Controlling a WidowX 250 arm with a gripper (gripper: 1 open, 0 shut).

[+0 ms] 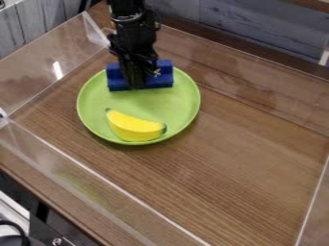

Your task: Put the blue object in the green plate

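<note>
**Figure: End effector clenched on the blue block at the far side of the plate**

We see the black end effector [137, 79] pointing straight down, its jaws closed across the short width of the blue object [158, 73] and grasping it near the middle. The blue object is a dark, matte, brick-like block with squared edges. Its two ends show on either side of the jaws, the right end showing more than the left, and its long axis runs roughly left to right in the view. We place it inside the green plate [182, 102], on the half farthest from the camera and close to the rim. We cannot tell whether it rests on the plate or is held just clear of it.

The plate is round, shallow and lime green, much wider than the block. On its near half lies a yellow banana-shaped object [135, 125], apart from the block. The plate stands on a wood-grain desk [238, 159] enclosed by a clear wall [37, 72].
</note>
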